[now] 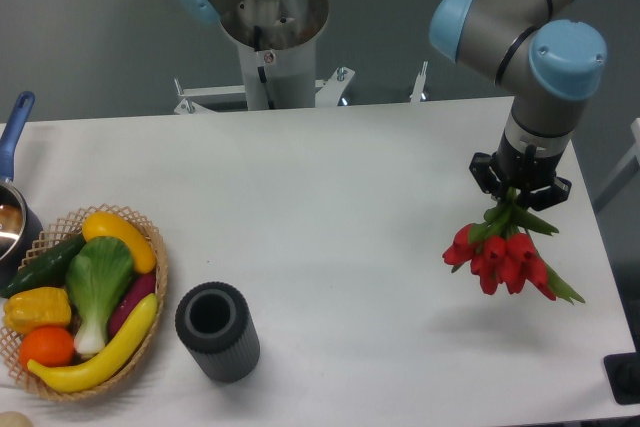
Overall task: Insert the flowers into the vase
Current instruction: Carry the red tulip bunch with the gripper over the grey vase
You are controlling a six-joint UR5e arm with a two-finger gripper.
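The jaws of the gripper clamp the flowers, lifted off the tabletop; carrying them to the vase and inserting remain.

- A robotics lab: a plain white counter stands before a bare grey wall.
- Behind and left of the end effector, a grey metal robot arm with a blue joint cap stands.
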